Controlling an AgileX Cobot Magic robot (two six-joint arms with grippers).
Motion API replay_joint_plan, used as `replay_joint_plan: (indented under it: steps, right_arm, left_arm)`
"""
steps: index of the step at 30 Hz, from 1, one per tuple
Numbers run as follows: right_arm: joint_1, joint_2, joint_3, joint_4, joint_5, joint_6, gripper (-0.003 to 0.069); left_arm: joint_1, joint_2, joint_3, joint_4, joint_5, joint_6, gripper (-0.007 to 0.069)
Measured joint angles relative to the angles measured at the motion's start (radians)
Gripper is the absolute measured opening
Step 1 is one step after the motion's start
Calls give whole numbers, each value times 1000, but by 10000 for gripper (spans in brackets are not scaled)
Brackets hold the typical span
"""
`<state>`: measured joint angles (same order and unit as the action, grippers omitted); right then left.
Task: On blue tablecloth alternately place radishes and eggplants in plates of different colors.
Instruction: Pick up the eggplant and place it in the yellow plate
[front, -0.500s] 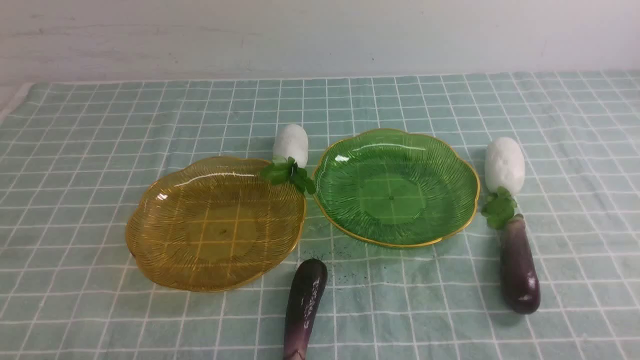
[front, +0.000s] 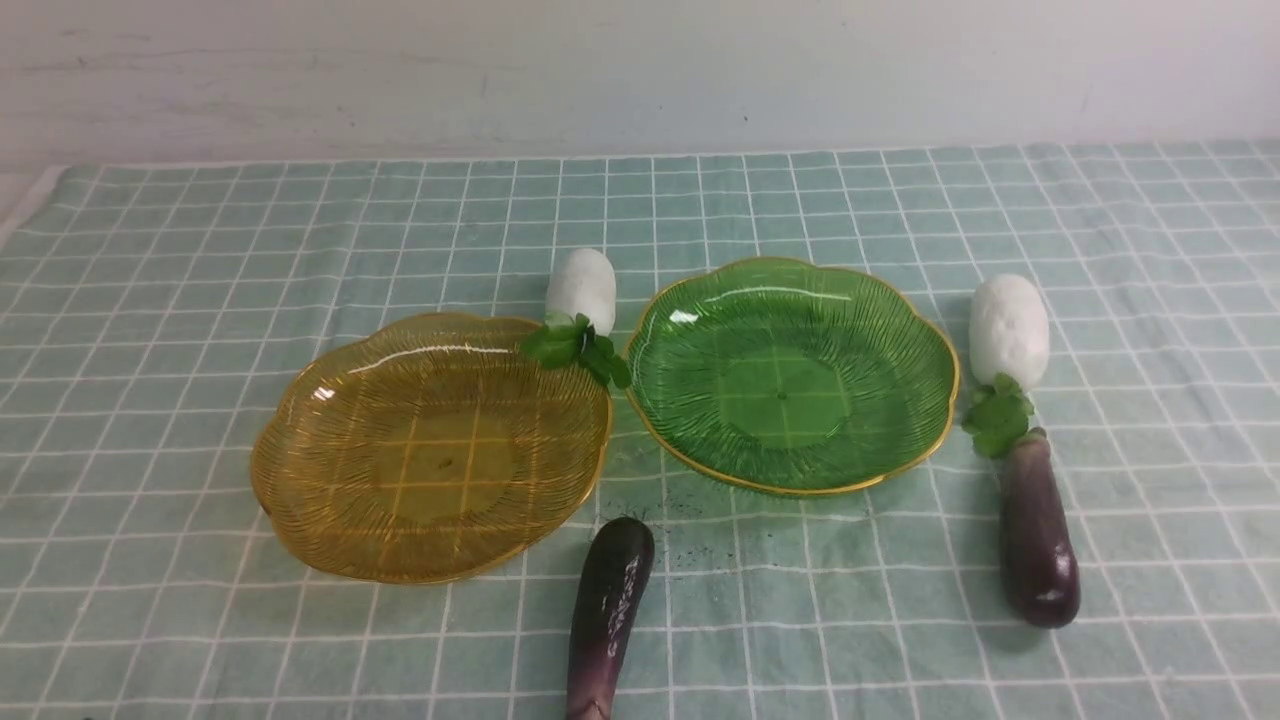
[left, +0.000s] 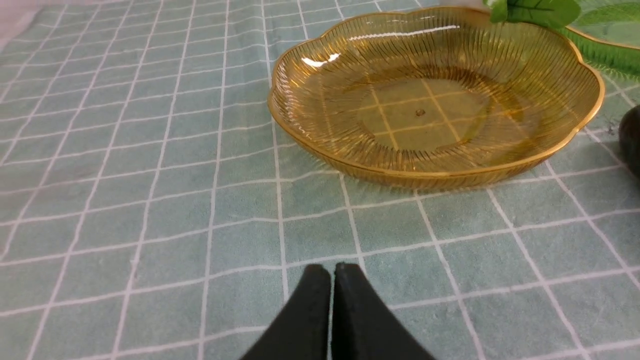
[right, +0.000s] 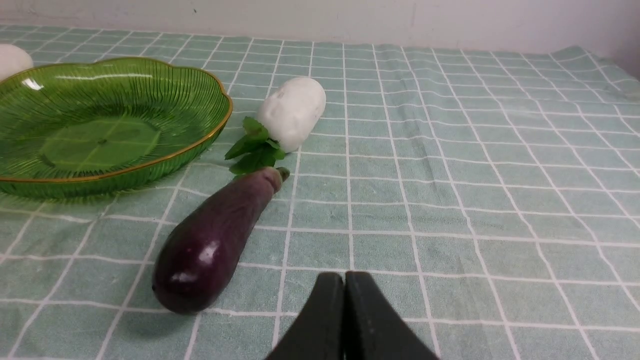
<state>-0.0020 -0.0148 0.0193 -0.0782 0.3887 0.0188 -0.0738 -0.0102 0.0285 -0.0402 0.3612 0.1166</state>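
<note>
A plain, matte, off-white painted wall (right: 350, 15), faintly scuffed, is seen well beyond the right claw (right: 345, 275). It is lit softly and evenly. A pale bare tabletop strip (left: 20, 10) is shown far ahead of the left claw (left: 332, 266).

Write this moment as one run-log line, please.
amber plate empty | green plate empty | radishes, eggplants on tablecloth | left gripper shut | right gripper shut

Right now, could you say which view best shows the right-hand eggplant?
The right wrist view: the eggplant is whole and close. The front view shows it smaller; the left wrist view misses it.
</note>
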Motion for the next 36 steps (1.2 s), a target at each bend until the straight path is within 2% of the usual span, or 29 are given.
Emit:
replay_joint_plan:
  steps: [2,7,12,13,15,19,21,23,25,26,30,34,36]
  right_arm:
    - [0,0,0,0,0,0,-15]
    - [0,0,0,-1,0,0,-15]
    - [0,0,0,-1,0,0,-15]
    - [0,0,0,-2,0,0,-15]
    - [0,0,0,-3,0,0,-15]
    - [0,0,2,8,-15,0,-15]
    - [0,0,8,71,-60,10,-15]
    - [0,0,11,175,-133,34,-15]
    - [0,0,11,291,-208,59,-15]
    - [0,0,11,386,-267,81,-15]
    - [0,0,11,595,-362,105,-15]
    - [0,0,11,694,-389,105,-15]
    - [0,0,11,710,-395,110,-15]
  left_arm:
    - [0,0,0,-26,-42,-24,-8]
    - [0,0,0,-211,-251,-149,-8]
    - [0,0,0,-359,-447,-188,-8]
    - [0,0,0,-365,-456,-192,-8]
    - [0,0,0,-424,-609,-225,-8]
    - [0,0,-37,-447,-688,-276,-8]
    - [0,5,-159,-451,-607,-298,-8]
    - [0,54,-287,-445,-462,-299,-8]
    - [0,132,-405,-430,-269,-294,-8]
    - [0,222,-519,-410,-99,-285,-8]
    - [0,501,-717,-363,340,-228,-8]
    - [0,806,-830,-311,623,-110,-8]
    - [0,942,-844,-299,659,-67,-8]
